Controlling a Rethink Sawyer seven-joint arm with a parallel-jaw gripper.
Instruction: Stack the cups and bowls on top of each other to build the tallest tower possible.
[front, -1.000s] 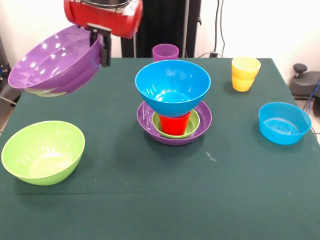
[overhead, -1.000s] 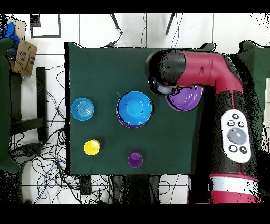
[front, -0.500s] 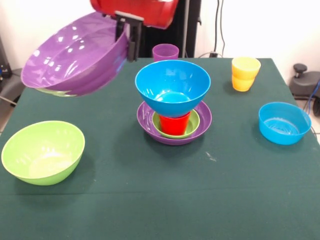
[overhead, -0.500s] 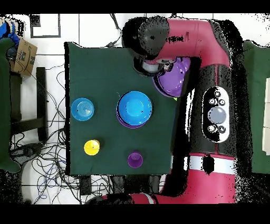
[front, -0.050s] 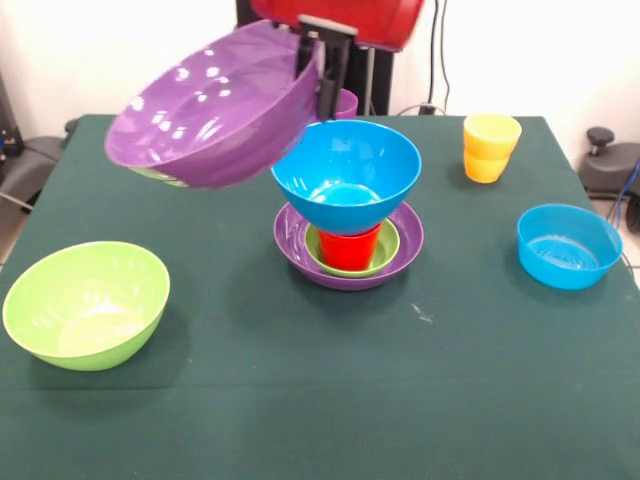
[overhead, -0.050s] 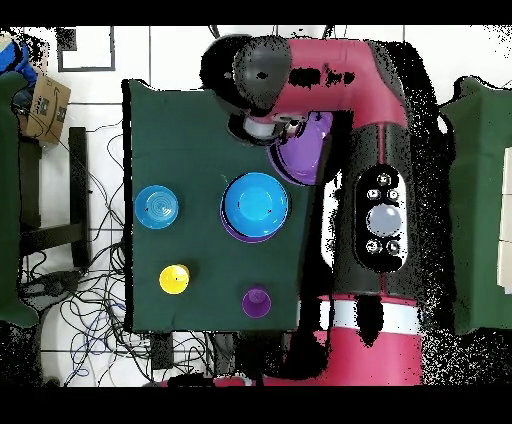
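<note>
A large purple bowl (front, -0.050s: 215, 110) is carried in the air, tilted, with the gripper (front, -0.050s: 326, 70) clamped on its rim at the side nearest the tower (front, -0.050s: 347, 215). It hangs just beside and slightly above the large blue bowl (front, -0.050s: 345, 175) that tops the tower.

The bowl is judged light, stiff and glossy, so it is likely slippery in a rim pinch and apt to swing or twist about that single hold. The rim is the only part thin enough to be pinched, and a hold there leaves the bowl hanging off to one side. A level, centred release over the blue bowl is called for, since the blue bowl is perched on a narrow red cup (front, -0.050s: 349, 246) and could be tipped by a sideways nudge.

Bowls are counted as six: two large purple (one held, one as the tower's base (front, -0.050s: 300, 245)), one large blue, one large lime green (front, -0.050s: 85, 303) standing alone, one small green (front, -0.050s: 385, 255) inside the base, and one small blue (front, -0.050s: 568, 245) off to the side.

Cups are counted as three: the red one in the tower, one yellow one standing alone, and one purple (front, -0.050s: 346, 103), mostly hidden behind the gripper in the front view but seen whole from overhead (overhead, -0.050s: 256, 301).
</note>
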